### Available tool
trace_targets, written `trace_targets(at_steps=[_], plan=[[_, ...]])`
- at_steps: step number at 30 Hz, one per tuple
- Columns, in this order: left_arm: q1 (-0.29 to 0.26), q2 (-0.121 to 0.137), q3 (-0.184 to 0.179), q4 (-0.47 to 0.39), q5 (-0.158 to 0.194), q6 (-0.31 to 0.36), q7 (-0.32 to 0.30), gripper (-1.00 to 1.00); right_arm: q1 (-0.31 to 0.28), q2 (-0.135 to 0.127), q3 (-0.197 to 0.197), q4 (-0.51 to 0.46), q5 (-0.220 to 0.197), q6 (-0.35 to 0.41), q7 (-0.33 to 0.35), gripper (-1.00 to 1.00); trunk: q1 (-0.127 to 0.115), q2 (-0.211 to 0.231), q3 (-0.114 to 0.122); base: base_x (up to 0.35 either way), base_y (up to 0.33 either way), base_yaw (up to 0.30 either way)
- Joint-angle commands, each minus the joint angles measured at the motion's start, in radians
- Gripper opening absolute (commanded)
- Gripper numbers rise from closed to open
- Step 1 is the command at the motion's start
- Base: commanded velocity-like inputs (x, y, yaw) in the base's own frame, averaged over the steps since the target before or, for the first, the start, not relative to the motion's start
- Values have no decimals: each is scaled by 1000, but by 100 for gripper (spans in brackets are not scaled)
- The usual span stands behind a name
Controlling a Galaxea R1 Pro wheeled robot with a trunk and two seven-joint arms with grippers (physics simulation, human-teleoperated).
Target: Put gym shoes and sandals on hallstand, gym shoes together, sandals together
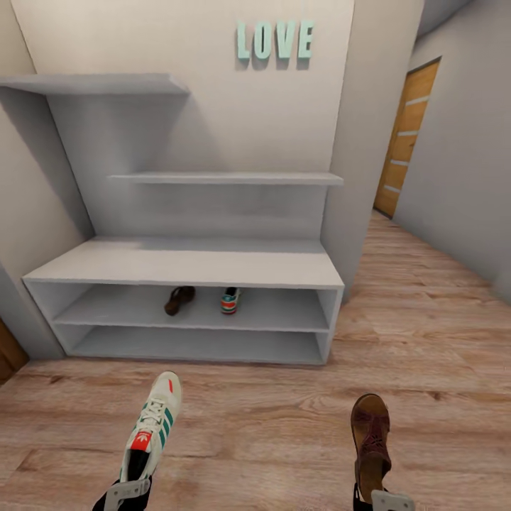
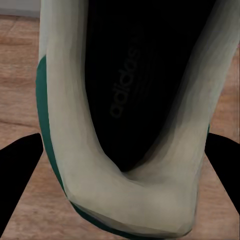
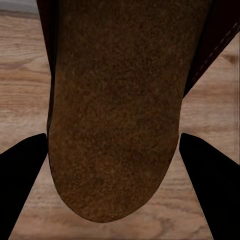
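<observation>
Left end effector (image 1: 128, 491) at the head view's lower left, clamped on the heel of a gym shoe (image 1: 152, 426); white sneaker, green stripes, red tongue patch, toe pointing at the hallstand (image 1: 191, 266), held above the corridor floor (image 1: 270, 440); left wrist view looks into the shoe's dark insole with "adidas" print, black fingers (image 2: 17, 185) either side of the heel (image 2: 135, 200); hallstand is light grey, low two-tier unit, two staggered shelves above, teal "LOVE" letters (image 1: 275, 40) on the wall; on its middle shelf a brown sandal (image 1: 179, 299) sits left of the second gym shoe (image 1: 229, 300), near each other but apart, teal-and-orange heel facing out; right end effector (image 1: 387, 500) at lower right, gripping the heel of the other sandal (image 1: 370, 443), toe toward the rack, above the floor; right wrist view shows its tan-brown footbed (image 3: 115, 125) between the black fingers (image 3: 20, 185); wooden door (image 1: 408, 138) down the corridor at right.
</observation>
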Motion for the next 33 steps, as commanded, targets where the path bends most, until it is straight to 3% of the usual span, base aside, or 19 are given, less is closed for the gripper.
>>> trace_targets(at_steps=[1, 15, 21, 33], plan=[[-1, -1, 9, 0, -10, -4, -4, -100, -1, 0, 1, 1, 8, 0, -9, -100, 0, 0, -1, 0, 0, -286], [-1, -1, 8, -1, -10, -4, -4, -100, -1, 1, 1, 1, 8, 0, -10, -100, 0, 0, -1, 0, 0, -276], [-1, -1, 8, -1, -10, -3, -4, -100, -1, 1, 4, 0, 11, 0, -7, -100, 0, 0, -1, 49, -73, -46], [-1, -1, 8, -1, -10, -3, -4, -100, -1, 1, 5, -1, 12, 0, -7, -100, 0, 0, -1, 134, -242, -2]])
